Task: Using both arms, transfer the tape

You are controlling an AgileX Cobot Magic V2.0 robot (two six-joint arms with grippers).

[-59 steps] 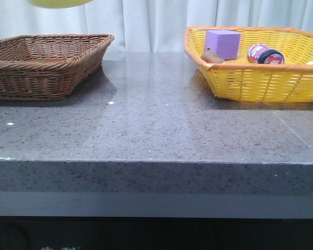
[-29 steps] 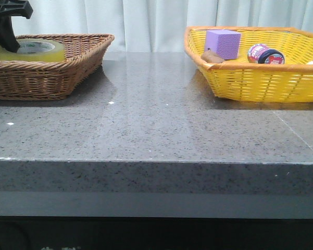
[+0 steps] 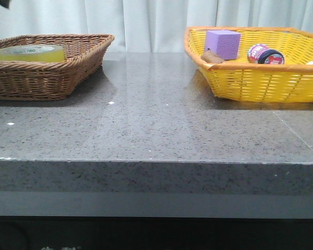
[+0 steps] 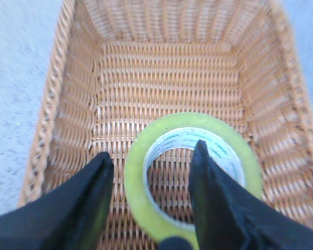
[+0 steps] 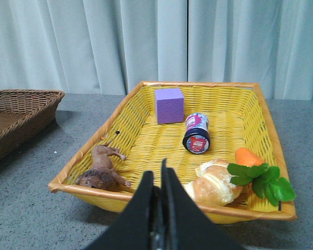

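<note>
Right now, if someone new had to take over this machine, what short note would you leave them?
Left gripper: open, one finger over the tape's hole, gripping nothing.
Right gripper: shut, empty, held back in front of the yellow basket.
Tape: lying flat in the brown wicker basket.
Done: tape delivered and let go.
Left: probably just lift the left arm clear.

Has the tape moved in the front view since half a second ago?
Yes. The tape now sits lower against the brown basket rim, lying flat inside it, and the left gripper no longer covers it.
</note>
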